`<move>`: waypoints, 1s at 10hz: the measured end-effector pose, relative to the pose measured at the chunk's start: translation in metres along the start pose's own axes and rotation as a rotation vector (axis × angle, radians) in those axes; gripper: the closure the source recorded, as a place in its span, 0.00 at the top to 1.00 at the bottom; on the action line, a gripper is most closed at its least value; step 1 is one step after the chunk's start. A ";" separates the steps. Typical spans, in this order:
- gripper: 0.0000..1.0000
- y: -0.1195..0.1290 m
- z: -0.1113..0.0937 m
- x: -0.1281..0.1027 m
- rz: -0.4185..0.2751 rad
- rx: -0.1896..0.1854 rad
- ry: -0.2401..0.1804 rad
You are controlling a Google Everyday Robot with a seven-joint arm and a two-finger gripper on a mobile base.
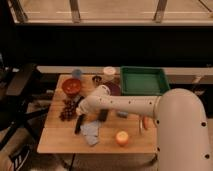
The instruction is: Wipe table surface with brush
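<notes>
We are looking down on the table surface (55, 141), where the white arm (125, 104) is reaching in from the right. Its gripper (80, 108) is hanging at the upper end of the brush (78, 125), which is lying between the grapes (67, 111) and a grey-blue cloth (91, 133). The gripper is mostly closed and still closing, but we are unable to tell whether it is holding anything.

- The table surface (55, 141) is light wood planks.
- Far right corner: a green tray (122, 81).
- Far left: a red bowl (71, 86).
- Left edge: grapes (67, 110).
- Left of the middle: the brush (78, 125), with a grey-blue cloth (92, 133) just beside it.
- The gripper (81, 108) is at the brush's far end.
- Near the front edge: an orange round thing (121, 138).
</notes>
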 end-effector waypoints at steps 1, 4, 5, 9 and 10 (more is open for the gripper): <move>0.03 0.000 -0.001 0.002 -0.001 -0.001 0.004; 0.00 0.002 0.000 0.004 0.003 -0.003 0.008; 0.00 0.002 0.000 0.005 0.001 -0.003 0.008; 0.00 -0.024 -0.041 0.001 -0.036 0.061 -0.016; 0.00 -0.039 -0.063 0.001 -0.046 0.052 -0.035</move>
